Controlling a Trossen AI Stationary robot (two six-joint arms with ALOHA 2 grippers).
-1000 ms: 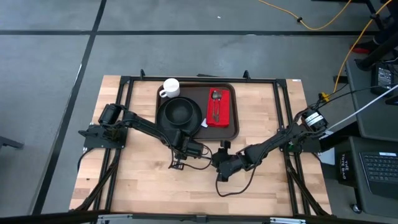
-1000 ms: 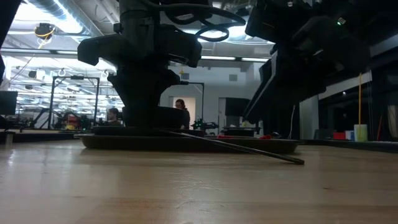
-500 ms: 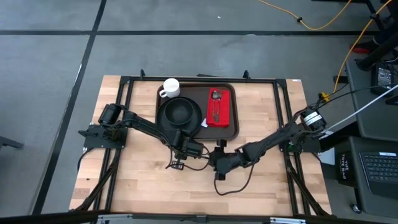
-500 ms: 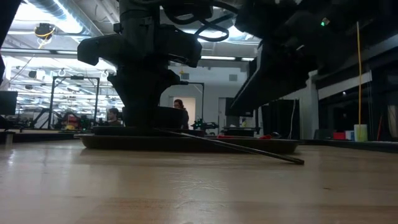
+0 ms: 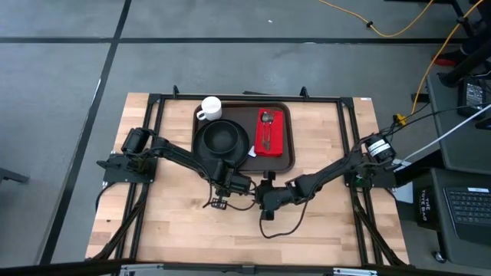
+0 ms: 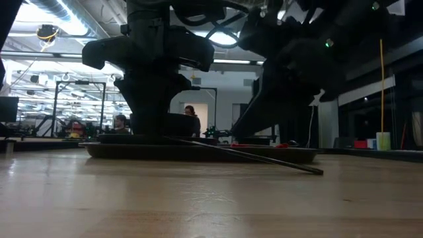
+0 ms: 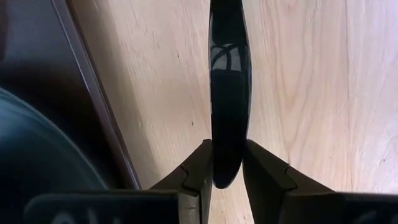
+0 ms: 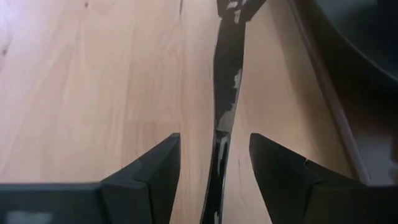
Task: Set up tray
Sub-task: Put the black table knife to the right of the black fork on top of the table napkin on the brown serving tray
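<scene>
Just in front of the tray [image 5: 290, 130], the left gripper [image 7: 227, 163] clamps a dark utensil [image 7: 229, 93]; the right gripper [image 8: 214, 158] stands open around it.

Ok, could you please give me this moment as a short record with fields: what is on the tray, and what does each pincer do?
tray: dark brown, on the wooden table
on tray: black plate, white mug, red napkin with two utensils on it
off tray: dark utensil, tilted, one tip on the table beside the tray
left pincer: shut on the dark utensil's wide end
right pincer: open, straddling its thin part, not gripping
</scene>
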